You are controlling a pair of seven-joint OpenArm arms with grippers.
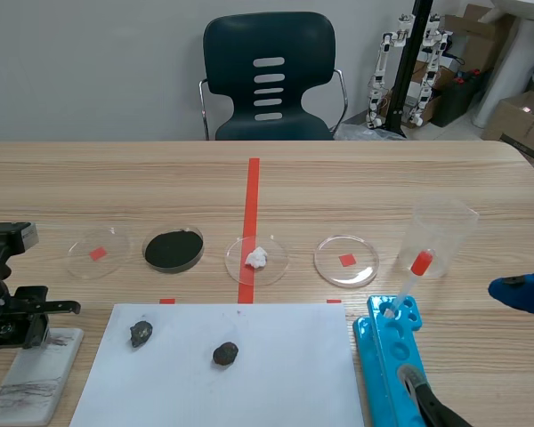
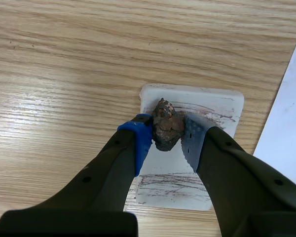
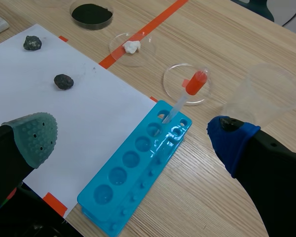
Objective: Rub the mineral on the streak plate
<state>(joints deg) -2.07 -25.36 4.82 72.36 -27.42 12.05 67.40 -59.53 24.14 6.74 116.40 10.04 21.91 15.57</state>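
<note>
Your left gripper (image 2: 166, 136) is closed on the mineral (image 2: 165, 122), a brownish, mottled lump pinched between the blue pad and the grey dotted pad. You see it held over the far half of the white streak plate (image 2: 214, 101); whether it touches the surface cannot be told. Thin grey-brown streaks cross the plate near both ends. In the scene view the plate (image 1: 36, 378) lies at the table's near left corner, just beside the white paper sheet (image 1: 285, 382). Your right gripper (image 3: 133, 132) hangs with its fingers spread wide and nothing between them, above the blue well tray (image 3: 119, 174) at the sheet's right edge. A dropper with an orange bulb (image 3: 195, 83) leans in the tray's far end. Two dark rocks (image 1: 141, 334) (image 1: 225, 354) rest on the sheet. Beyond it stands a row of four petri dishes, one holding black powder (image 1: 173, 250) and one a white lump (image 1: 256, 258), with a clear cup (image 1: 445, 233) at the right end.
</note>
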